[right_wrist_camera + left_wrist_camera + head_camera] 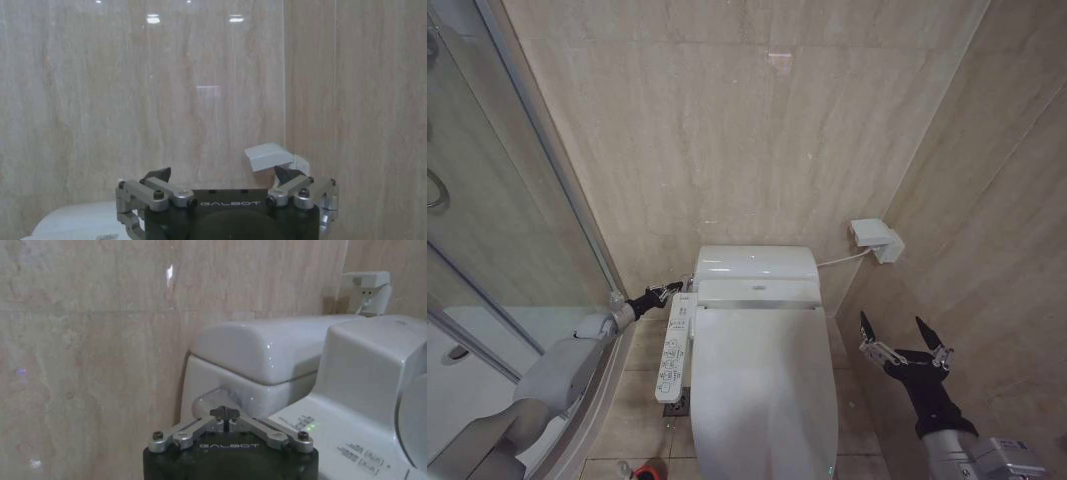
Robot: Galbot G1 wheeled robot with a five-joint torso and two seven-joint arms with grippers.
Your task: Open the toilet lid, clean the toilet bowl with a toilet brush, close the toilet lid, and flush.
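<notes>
glossy white plastic, the toilet lid [762,390] lies shut flat over the bowl, straight ahead of you and low in the head view. expect it to be stiff, light and slick, so a pinch on its broad face would likely slip; if it must be handled, hook under the front rim instead. your left gripper [663,292] is up beside the tank [755,263], close to the flush fitting [215,401] on its side, jaws drawn together to a point. judged from the closed lid, only the flush seems left, and that fitting looks rigid, so press it squarely. your right gripper [903,342] hangs to the right of the toilet near the wall, jaws spread wide and holding nothing. the control panel [673,347] runs along the seat's left edge; keep off its buttons.
</notes>
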